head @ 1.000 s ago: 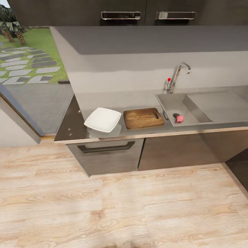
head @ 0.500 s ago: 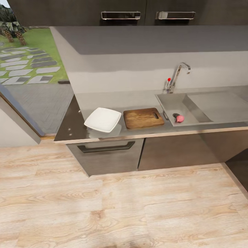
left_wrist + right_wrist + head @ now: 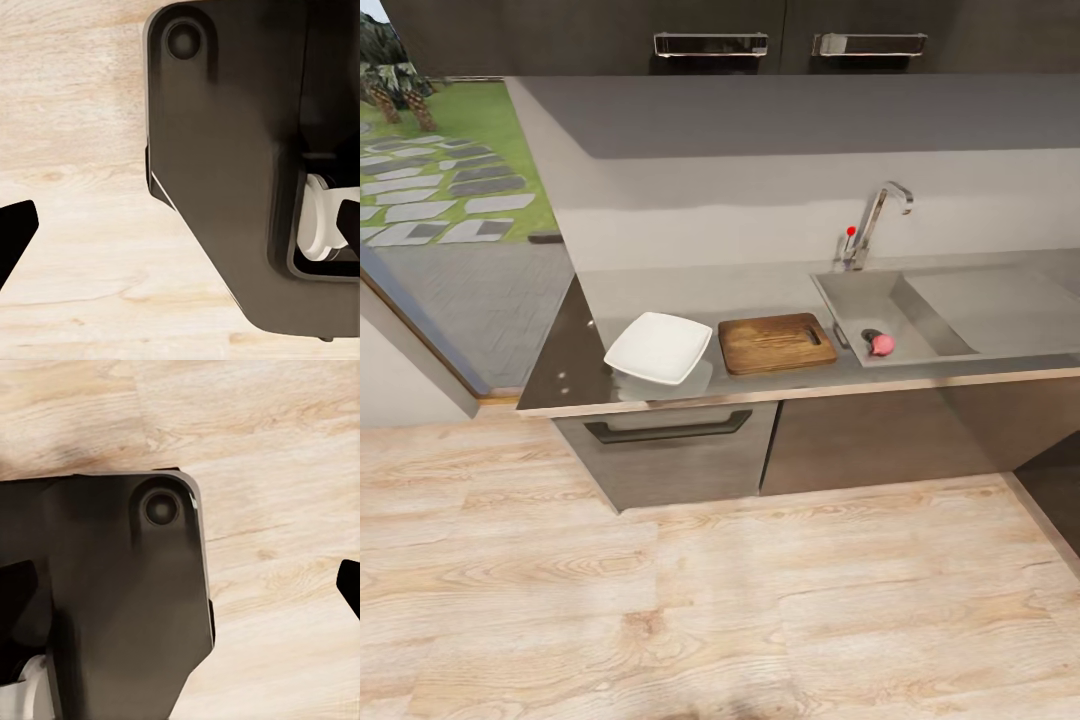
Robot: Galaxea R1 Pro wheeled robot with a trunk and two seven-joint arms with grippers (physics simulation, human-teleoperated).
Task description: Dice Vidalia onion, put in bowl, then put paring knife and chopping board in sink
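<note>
From the head camera, the tabletop [image 3: 760, 290] runs across the upper half, grey and glossy, with light wood floor [image 3: 710, 600] spreading below it. The white bowl [image 3: 658, 347] sits toward the front edge, and just beside it at its 3 o'clock lies the wooden board [image 3: 776, 342], slot handle at the end nearest the sink [image 3: 865, 305]. In the basin, down at the front corner, there's the pinkish onion [image 3: 881, 345], right against a small dark round spot. The tap [image 3: 875, 222] with its red knob stands at 12 o'clock from the basin, and the flat drainboard [image 3: 990, 305] stretches off at 3 o'clock. A small dark sliver lies on the rim between board and basin; too small to say what it is. Dark cabinets [image 3: 670, 435] below, chrome handles [image 3: 710, 44] on the black cupboards above, a garden path [image 3: 430, 190] out at 10 o'clock.

Both wrist cameras look down on wood floor and a dark robot body part. A dark fingertip [image 3: 13, 229] of the left tool peeks in at the frame edge, another [image 3: 349, 585] for the right tool; how wide either tool stands, I cannot tell.
</note>
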